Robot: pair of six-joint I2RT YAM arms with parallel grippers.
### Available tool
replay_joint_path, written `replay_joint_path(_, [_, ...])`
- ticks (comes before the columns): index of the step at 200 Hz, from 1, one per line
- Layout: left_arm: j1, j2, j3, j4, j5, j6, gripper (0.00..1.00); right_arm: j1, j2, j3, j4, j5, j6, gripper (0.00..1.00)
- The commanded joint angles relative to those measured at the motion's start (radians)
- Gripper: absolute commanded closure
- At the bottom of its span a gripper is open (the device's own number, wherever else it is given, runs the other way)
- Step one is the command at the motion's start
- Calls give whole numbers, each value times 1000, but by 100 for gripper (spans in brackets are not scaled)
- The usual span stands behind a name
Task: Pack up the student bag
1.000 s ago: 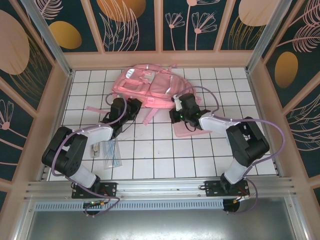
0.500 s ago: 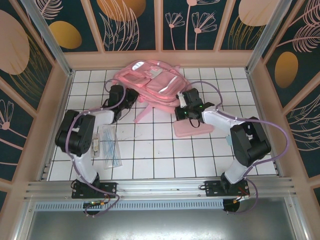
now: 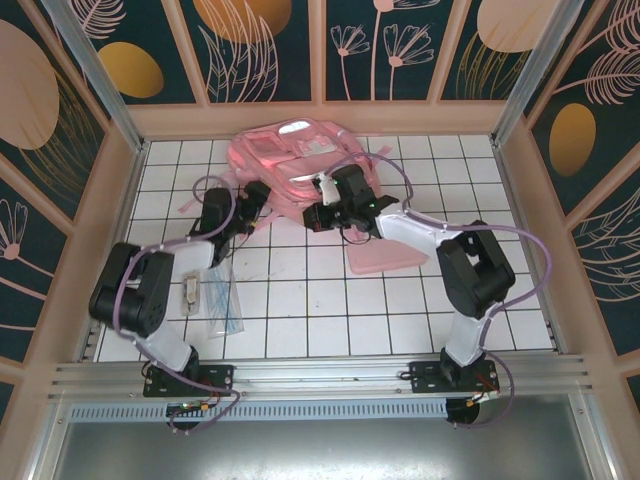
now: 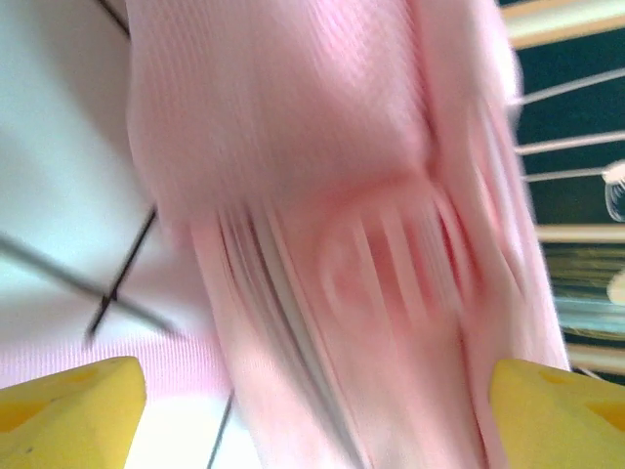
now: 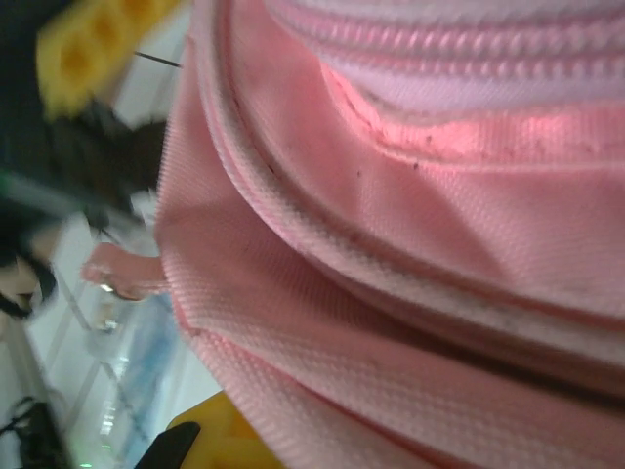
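Observation:
The student bag, a big soft pink backpack with silver strips, lies at the back middle of the tiled table. My left gripper is at its near left edge. In the left wrist view its yellow fingertips stand wide apart, with blurred pink bag fabric between them. My right gripper is pressed against the bag's near edge and is shut on a fold of it. Up close in the right wrist view I see the bag's fabric and zip seam, with one yellow finger just below.
A flat pink pencil case lies right of centre, in front of my right forearm. A clear plastic sleeve and a small pale item lie at the left near my left arm. Wooden walls enclose the table.
My left gripper has opened and let go of the bag. My right gripper has moved left along the bag's near edge, and the bag's near right part has been drawn to the left.

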Motion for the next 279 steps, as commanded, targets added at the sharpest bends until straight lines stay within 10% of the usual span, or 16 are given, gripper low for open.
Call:
replay_joint_path(1, [-51, -102, -81, 103, -2, -98, 12, 14, 23, 88, 177, -149, 75, 100])
replay_joint_path(55, [-97, -46, -56, 226, -83, -127, 18, 65, 4, 90, 150, -208, 87, 100])
replay_joint_path(92, [-94, 61, 11, 272, -79, -102, 100, 115, -27, 65, -65, -205, 14, 100])
replay_joint_path(179, [1, -102, -10, -54, -61, 182, 100, -94, -85, -143, -558, 94, -156, 100])
replay_joint_path(247, [30, -151, -8, -195, -17, 325, 100, -265, 16, 116, -658, 718, -222, 100])
replay_joint_path(279, [40, -125, 12, -175, -44, 329, 100, -246, 63, 207, -674, 507, -277, 100])
